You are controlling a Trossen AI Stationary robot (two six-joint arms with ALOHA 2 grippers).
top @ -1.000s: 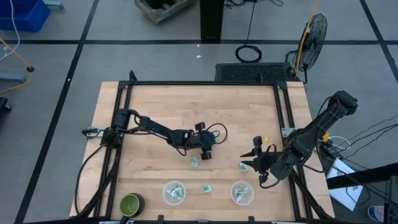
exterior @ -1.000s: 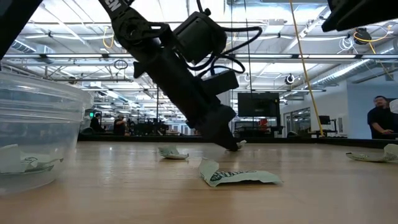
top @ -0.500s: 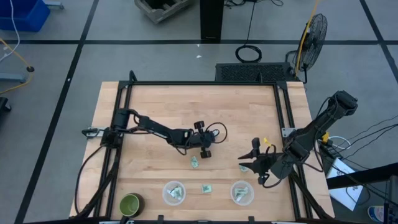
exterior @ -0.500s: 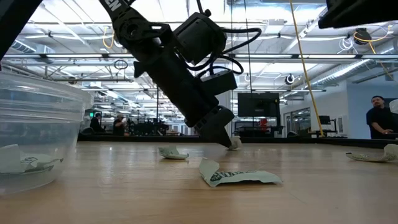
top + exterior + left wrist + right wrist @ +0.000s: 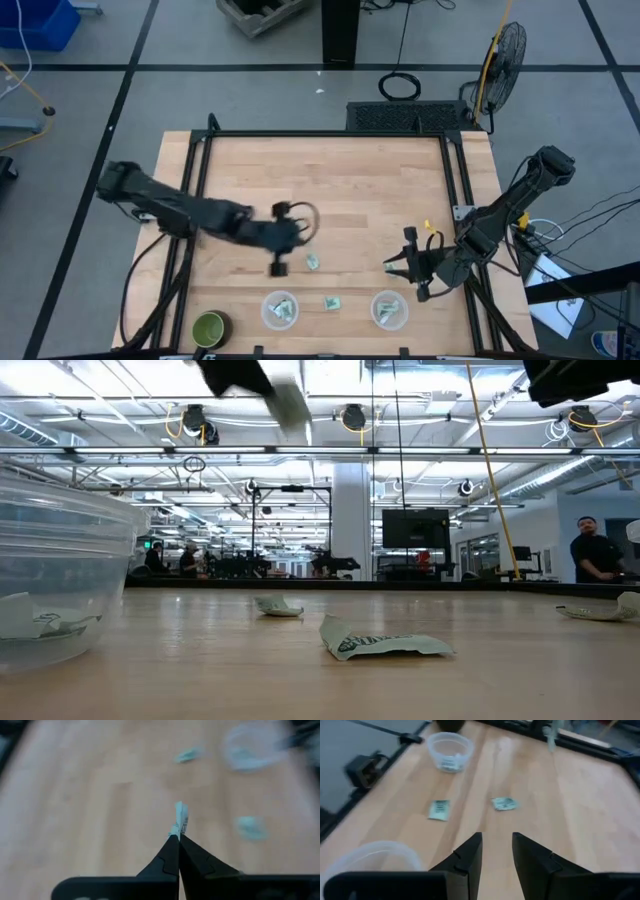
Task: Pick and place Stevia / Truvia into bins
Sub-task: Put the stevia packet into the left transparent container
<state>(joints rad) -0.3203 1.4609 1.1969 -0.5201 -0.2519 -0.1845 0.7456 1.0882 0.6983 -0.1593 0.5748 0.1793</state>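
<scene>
Left pincer point(image 5: 178, 836) pinching a Stevia packet point(image 5: 180, 818) by one thin corner high above the surface, behind the left bin point(image 5: 280, 309); liable to slip and drop short; right pincer point(image 5: 496, 851) spread, waiting near the right edge.

Two bins stand side by side near the worktop point(image 5: 330, 170) front edge: left bin point(image 5: 280, 309), right bin point(image 5: 389, 310), each holding packets. One packet point(image 5: 331, 303) lies between them; another point(image 5: 313, 262) lies behind, beside the left pincer point(image 5: 277, 266). A cup point(image 5: 209, 327) stands left of the left bin.
</scene>
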